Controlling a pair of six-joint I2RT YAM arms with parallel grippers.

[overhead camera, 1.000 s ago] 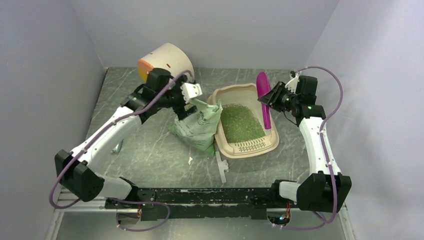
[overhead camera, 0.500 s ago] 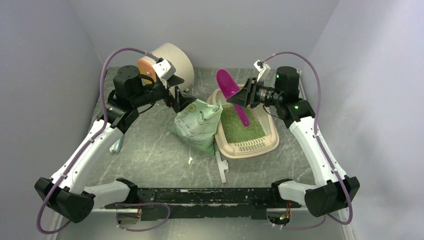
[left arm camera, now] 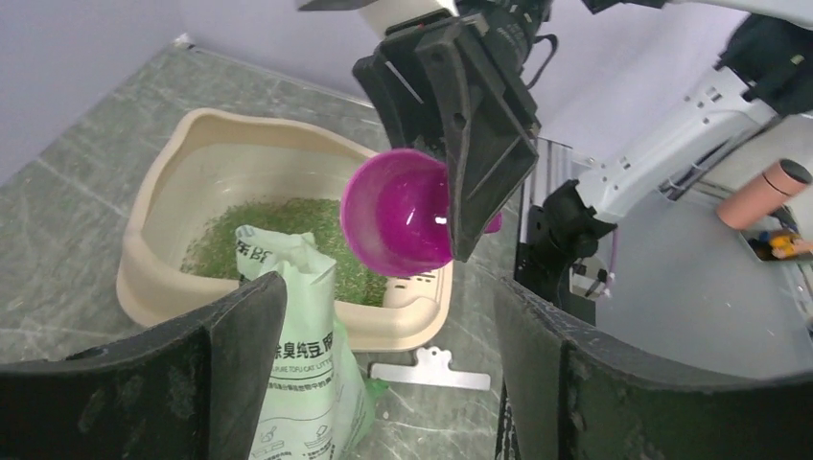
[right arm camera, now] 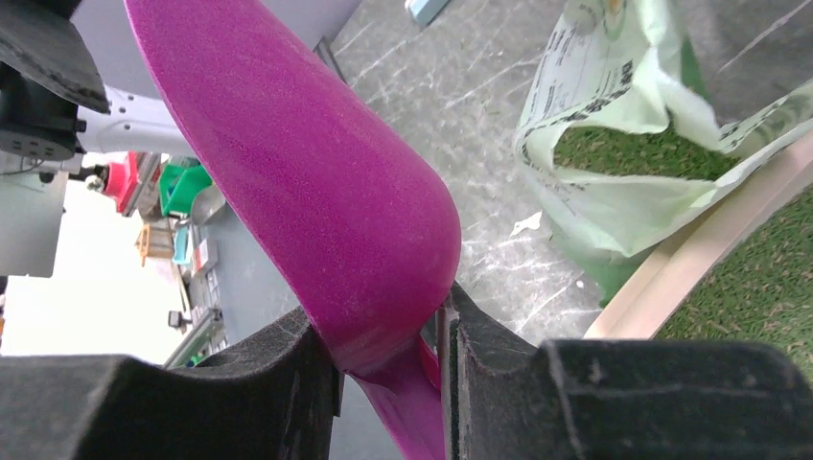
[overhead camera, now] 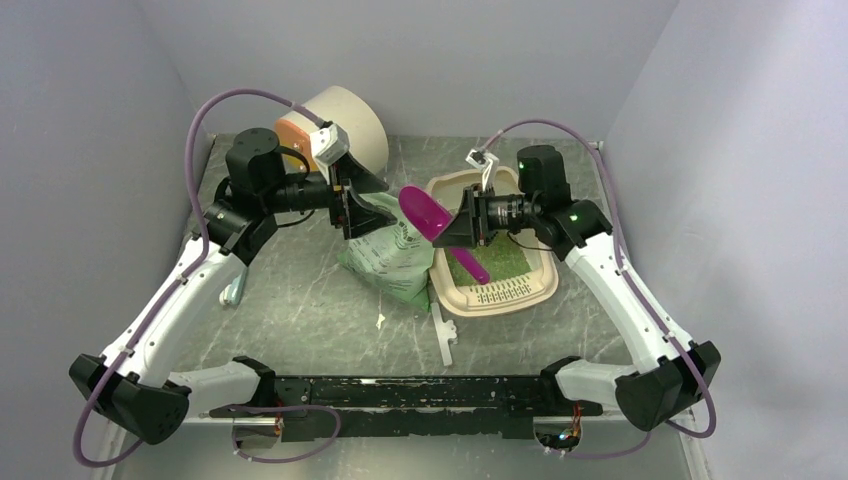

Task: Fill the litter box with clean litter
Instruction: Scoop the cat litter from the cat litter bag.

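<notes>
where the grey veined table (overhead camera: 300,300) spreads under everything, both arms reach in from its near edge and bend toward each other over the far half. the left gripper (overhead camera: 358,197) hangs in the air with its jaws wide apart, clamped on nothing. in its wrist view the top of the bag (overhead camera: 385,255) sits low between the two fingers (left arm camera: 240,364), and whether they touch it cannot be told. the right gripper (overhead camera: 462,228) has its jaws pressed together on the handle of the scoop (overhead camera: 422,211), the pads (right arm camera: 288,383) squeezing it from both sides. behind the left arm, at the far left of the table, stands the cream round-backed cabinet (overhead camera: 350,115) with its orange face. the beige litter box (overhead camera: 447,290) lies right of centre on the table, its slotted ledge (overhead camera: 497,294) at the near end. a bed of green litter (overhead camera: 508,262) covers its floor. the pale green printed bag leans against the box's left wall, mouth open, with green grains showing inside it in the right wrist view. the magenta scoop is held off the table and tilted, bowl up above the bag and the box's left rim, handle slanting down over the litter. seen from the left wrist, its bowl looks empty. a white clip (overhead camera: 443,335) lies flat on the table just on the near side of the box, and a small white scrap (overhead camera: 380,321) lies near the bag.
</notes>
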